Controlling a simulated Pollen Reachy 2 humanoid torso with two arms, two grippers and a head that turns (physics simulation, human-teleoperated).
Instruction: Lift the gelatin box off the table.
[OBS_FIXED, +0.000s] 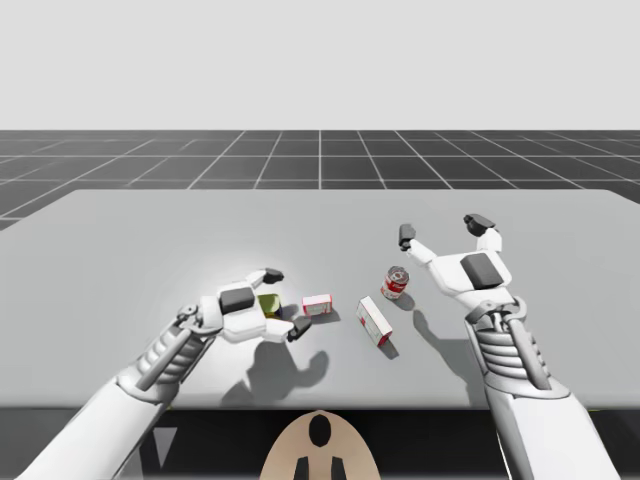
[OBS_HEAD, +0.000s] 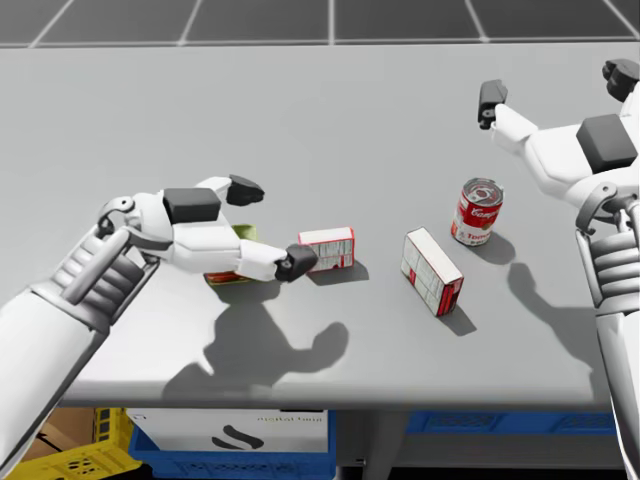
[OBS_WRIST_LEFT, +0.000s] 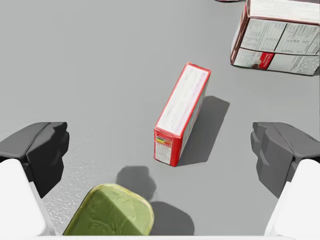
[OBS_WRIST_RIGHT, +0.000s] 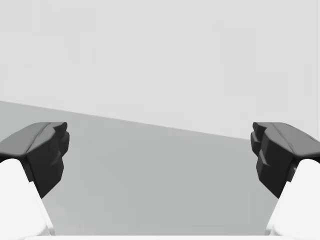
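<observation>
The gelatin box (OBS_FIXED: 317, 305) (OBS_HEAD: 327, 248) (OBS_WRIST_LEFT: 182, 112) is small, red and white, and stands on a narrow side on the grey table (OBS_FIXED: 150, 250). My left gripper (OBS_FIXED: 286, 300) (OBS_HEAD: 271, 226) (OBS_WRIST_LEFT: 160, 152) hovers well above the table, to the left of it, open, the box not yet between its fingers. Both fingertips are still well above the box. My right gripper (OBS_FIXED: 442, 229) (OBS_HEAD: 555, 88) (OBS_WRIST_RIGHT: 160, 155) is raised over the table's right part, open and holding nothing.
A green-topped can (OBS_FIXED: 268, 304) (OBS_HEAD: 244, 233) (OBS_WRIST_LEFT: 110, 212) sits under my left gripper. A larger red and white box (OBS_FIXED: 373, 321) (OBS_HEAD: 432, 271) (OBS_WRIST_LEFT: 277, 35) lies right of the gelatin box, with a red can (OBS_FIXED: 395, 283) (OBS_HEAD: 477, 211) beyond it.
</observation>
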